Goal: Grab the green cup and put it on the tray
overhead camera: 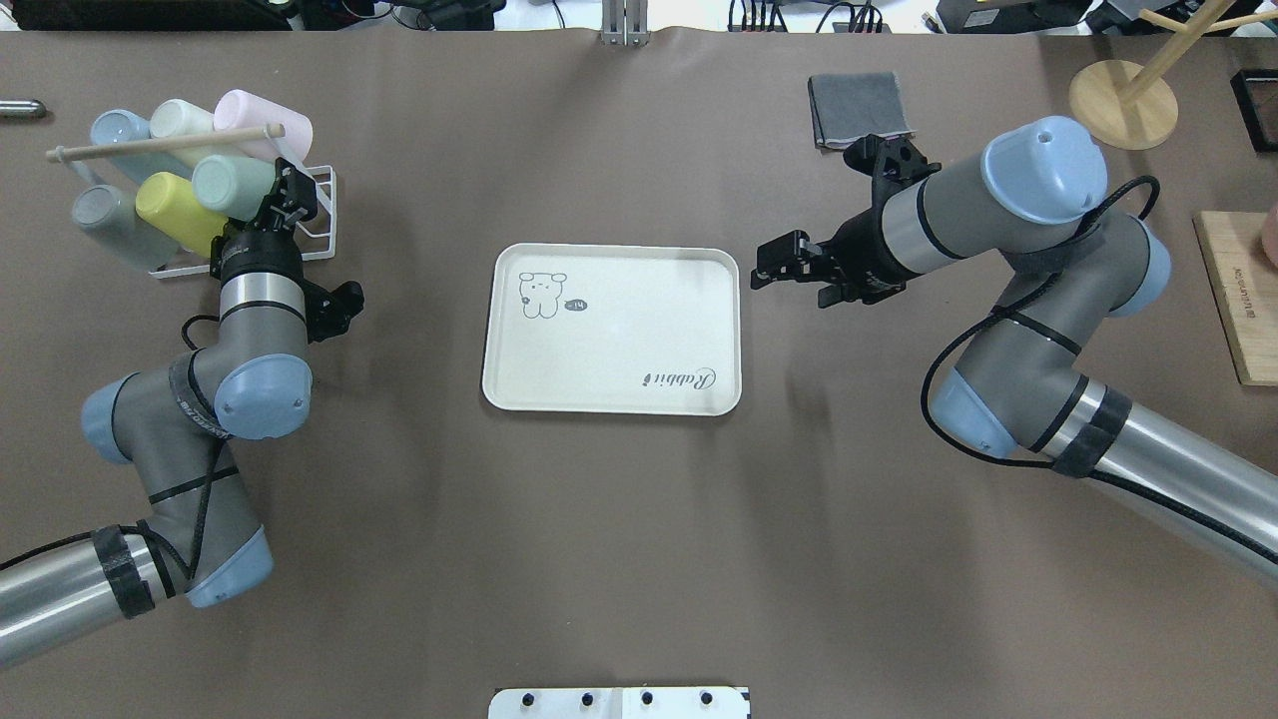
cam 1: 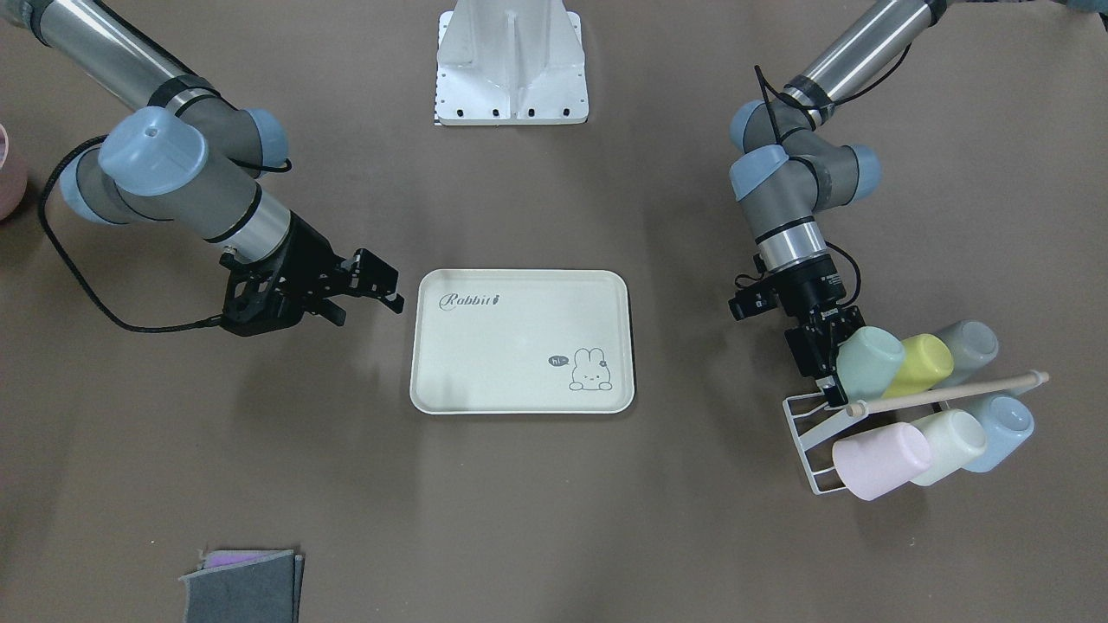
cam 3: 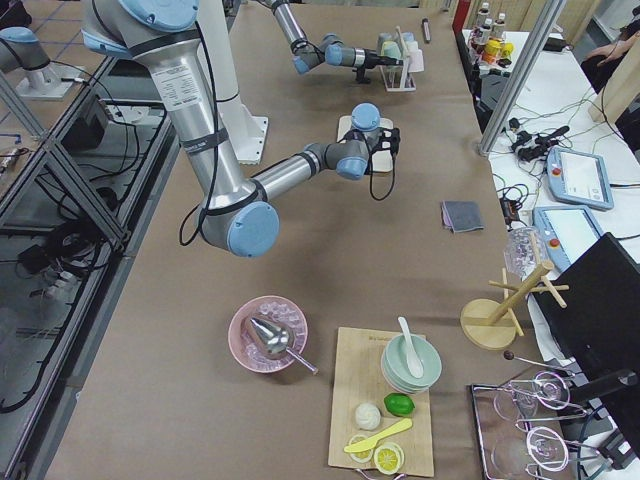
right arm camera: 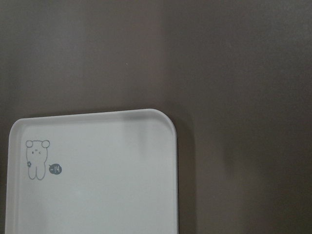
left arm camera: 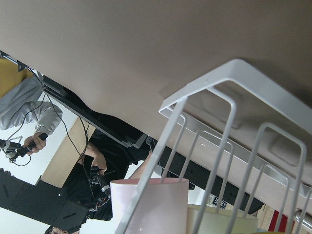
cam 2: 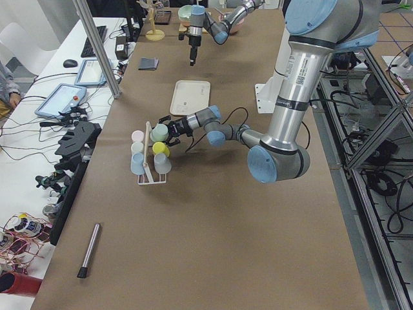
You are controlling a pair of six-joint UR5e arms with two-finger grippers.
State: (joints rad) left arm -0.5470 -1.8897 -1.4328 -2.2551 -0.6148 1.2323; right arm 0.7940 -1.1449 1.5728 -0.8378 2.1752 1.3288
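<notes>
The green cup (cam 1: 870, 359) is seen tilted on a white wire rack (cam 1: 801, 420) at the right of the front-facing view, at the left end of the rack's upper row; a yellow cup (cam 1: 922, 363) is set just beside it on the right, and a grey cup (cam 1: 969, 342) beyond that; in the lower row a pink cup (cam 1: 879, 459), a cream cup (cam 1: 952, 441) and a blue cup (cam 1: 1004, 428) are held; a wooden rod (cam 1: 948, 394) is laid across the rack between the rows; the left tool (cam 1: 841, 362) is brought against the green cup's left end, with dark fingers seen above and below that end; whether it is clamped on the cup or released cannot be told; in the left wrist view only the rack's wires and the pink and cream cups are shown; the tray (cam 1: 519, 346) is laid flat at the middle of the counter (cam 1: 554, 519), well apart from the rack, and nothing is seen on it; the right tool (cam 1: 368, 298) is held just left of the tray's upper left corner, tilted, its jaws parted and nothing gripped; in the right wrist view a corner of the tray with its bunny drawing is shown; a folded grey cloth (cam 1: 247, 584) is seen at the lower left of the frame
</notes>
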